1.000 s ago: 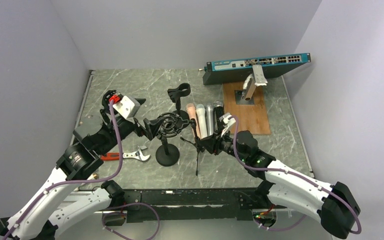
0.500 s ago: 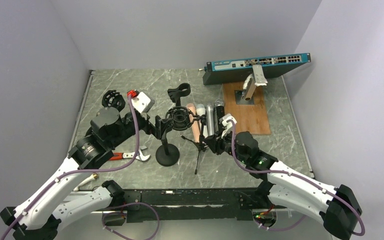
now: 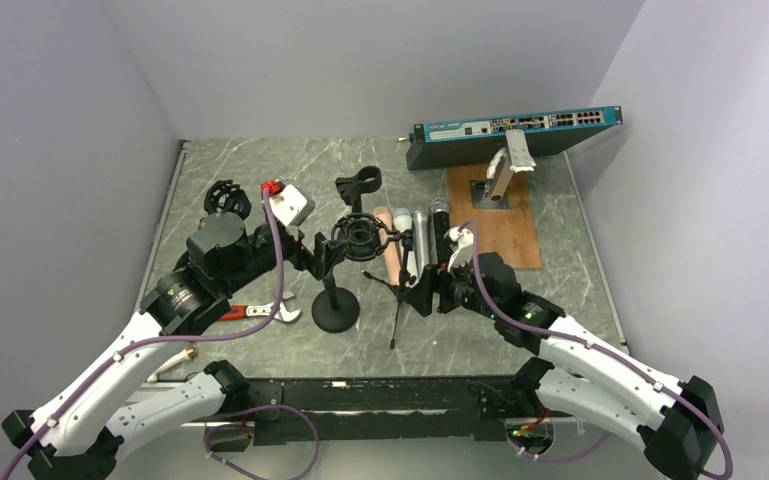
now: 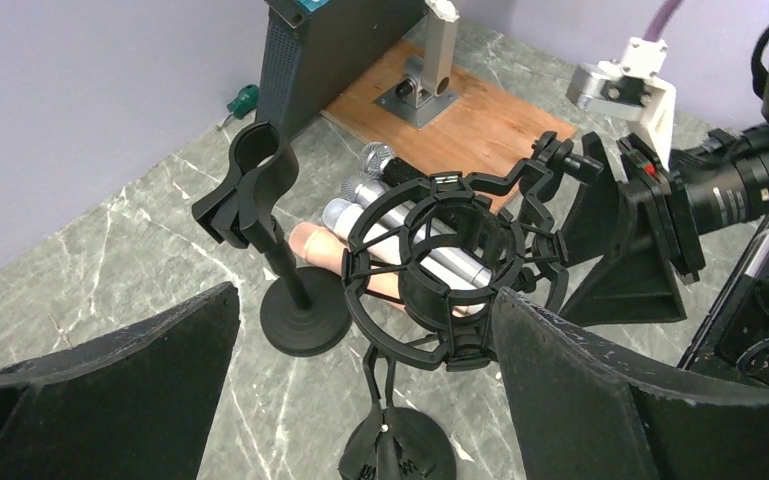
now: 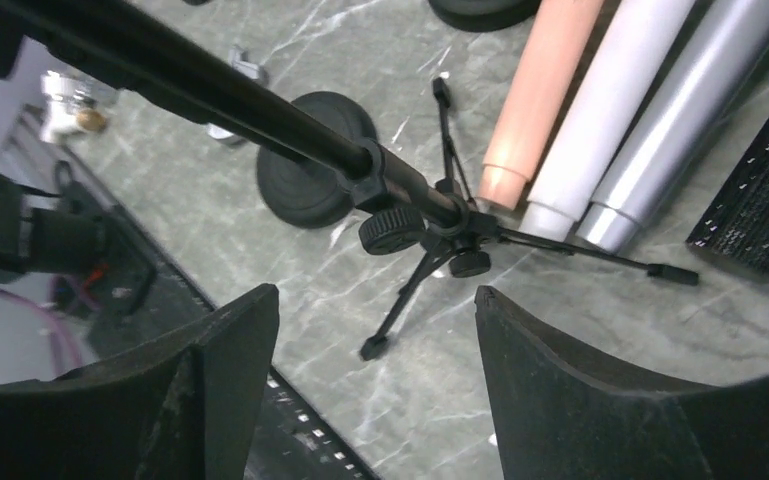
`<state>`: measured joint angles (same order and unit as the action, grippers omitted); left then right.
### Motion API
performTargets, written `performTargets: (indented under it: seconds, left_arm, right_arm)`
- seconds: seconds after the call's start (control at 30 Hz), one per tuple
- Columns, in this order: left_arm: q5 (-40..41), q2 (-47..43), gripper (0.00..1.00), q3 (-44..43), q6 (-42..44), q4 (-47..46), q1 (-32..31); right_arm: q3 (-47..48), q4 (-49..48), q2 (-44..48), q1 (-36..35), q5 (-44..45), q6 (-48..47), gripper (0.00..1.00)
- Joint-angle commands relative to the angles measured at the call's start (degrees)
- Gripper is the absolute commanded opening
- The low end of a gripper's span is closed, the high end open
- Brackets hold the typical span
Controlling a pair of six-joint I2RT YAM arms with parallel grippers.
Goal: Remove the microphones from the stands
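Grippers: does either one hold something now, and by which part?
Nothing is held. The left gripper is open facing the shock mount; the right gripper is open over the tripod stand.

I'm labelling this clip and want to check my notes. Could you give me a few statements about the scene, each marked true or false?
1. Four microphones lie side by side on the table. True.
2. The left gripper is shut on the black cradle. False: its fingers stand open on either side of it.
3. The wrench lies on the wooden board. False: it lies on the table, over on the left side.
4. The right gripper is open. True.
5. A network switch sits at the far side of the table. True.
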<state>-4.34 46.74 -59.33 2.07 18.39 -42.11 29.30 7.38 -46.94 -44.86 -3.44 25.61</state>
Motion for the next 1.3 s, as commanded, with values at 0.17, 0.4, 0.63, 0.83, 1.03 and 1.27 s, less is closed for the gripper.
performTargets:
  seconds: [0.17, 0.4, 0.63, 0.83, 1.03, 1.27]
  left_arm:
    - [-1.4, -0.4, 0.99, -2.4, -1.1, -1.1, -0.4]
    - [-1.3, -0.6, 0.99, -2.5, -1.0, -0.9, -0.6]
    - [-1.0, -0.9, 0.99, -2.4, -1.0, -1.0, -1.1]
    - [-1.8, -0.5, 0.99, -2.8, -1.2, -0.8, -1.1]
    - [-1.3, -0.3, 0.99, -2.9, -0.8, -0.4, -1.2]
    - [-1.6, -0.5, 0.99, -2.8, -0.8, -0.5, -1.1]
  right_arm:
    - [6.1, 2.8, -4.3, 15.0, -30.1, 13.7, 0.77]
    - [10.2, 3.6, -10.6, 16.2, -33.8, 12.8, 0.72]
    - [9.8, 1.8, -13.3, 18.3, -34.5, 10.0, 0.62]
    - [9.1, -2.3, -15.9, 20.0, -36.9, 8.3, 0.58]
    - [9.1, -6.7, -19.4, 20.7, -43.1, 6.3, 0.43]
    - [9.0, -7.1, -21.1, 20.8, -44.4, 3.9, 0.32]
